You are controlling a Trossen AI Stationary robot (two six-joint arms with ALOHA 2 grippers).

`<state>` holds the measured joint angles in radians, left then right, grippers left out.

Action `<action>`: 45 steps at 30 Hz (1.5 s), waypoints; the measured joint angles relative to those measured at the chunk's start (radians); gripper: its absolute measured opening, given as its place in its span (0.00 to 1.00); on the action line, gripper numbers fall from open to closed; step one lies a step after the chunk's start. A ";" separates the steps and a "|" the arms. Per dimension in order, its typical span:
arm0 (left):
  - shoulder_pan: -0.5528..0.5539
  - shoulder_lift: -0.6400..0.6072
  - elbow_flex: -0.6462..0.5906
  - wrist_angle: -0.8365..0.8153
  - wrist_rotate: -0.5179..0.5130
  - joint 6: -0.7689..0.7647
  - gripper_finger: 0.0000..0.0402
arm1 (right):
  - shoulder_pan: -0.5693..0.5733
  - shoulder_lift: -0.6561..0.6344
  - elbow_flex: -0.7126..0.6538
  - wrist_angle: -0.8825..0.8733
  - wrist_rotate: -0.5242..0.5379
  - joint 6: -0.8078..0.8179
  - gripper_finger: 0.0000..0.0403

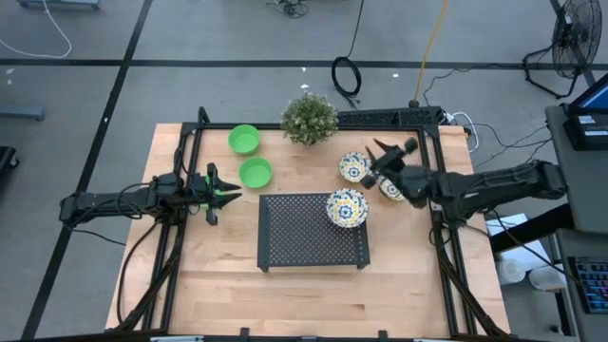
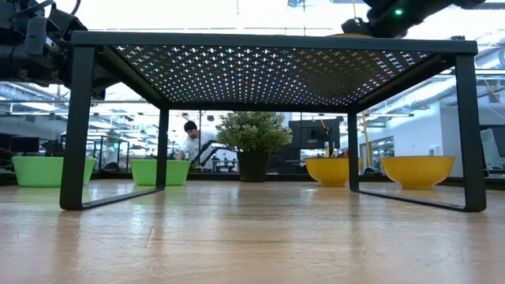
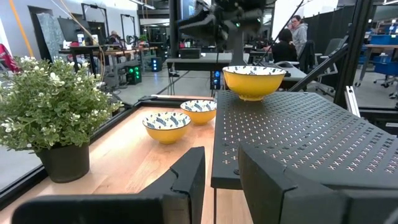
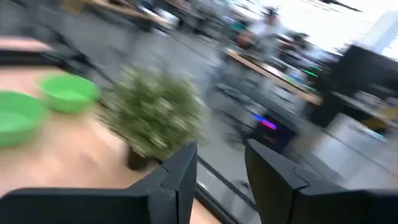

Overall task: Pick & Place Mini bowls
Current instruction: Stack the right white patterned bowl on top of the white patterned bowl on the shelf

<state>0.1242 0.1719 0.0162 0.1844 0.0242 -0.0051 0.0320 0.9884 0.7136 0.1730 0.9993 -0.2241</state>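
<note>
The six mini bowls are split around the black perforated rack (image 1: 313, 231), which stands mid-table. One patterned bowl (image 1: 347, 208), floral inside and yellow outside, already sits on the rack's top, at its far right corner. Two more patterned bowls are on the wood just beyond that corner: one (image 1: 354, 168) clear to see, the other (image 1: 390, 188) partly under the right arm. Two green bowls lie off the rack's far left corner, one (image 1: 256, 173) close to it, the other (image 1: 244, 140) farther back; a third is under the left gripper.

I'd judge the patterned ones glazed and hard, so stiff, a bit slippery and liable to chip if dropped; the green ones look like light plastic that could skid or tip when nudged. For any of them the rim is the place to take hold, one finger inside the wall and one outside.

The right gripper (image 1: 391, 155) hangs beyond the rack's far right corner, over the two loose patterned bowls, fingers parted with nothing between them. The left gripper (image 1: 226, 189) waits over the third green bowl, off the rack's left side, fingers partly open and empty.

A potted plant (image 1: 309, 119) stands at the table's far edge, behind the rack.
</note>
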 joint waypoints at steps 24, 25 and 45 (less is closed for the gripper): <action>0.000 0.000 0.000 0.000 0.000 0.000 0.25 | 0.225 -0.068 0.014 0.173 0.424 -0.291 0.33; 0.000 0.000 0.000 0.000 0.000 0.000 0.25 | 0.239 -0.068 0.005 0.174 0.423 -0.273 0.32; 0.000 0.000 0.000 0.000 0.000 0.000 0.25 | 0.500 -0.118 -0.124 0.181 0.301 -0.027 0.27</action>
<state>0.1238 0.1719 0.0162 0.1841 0.0242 -0.0051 0.5315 0.8704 0.5900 0.3542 1.2998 -0.2510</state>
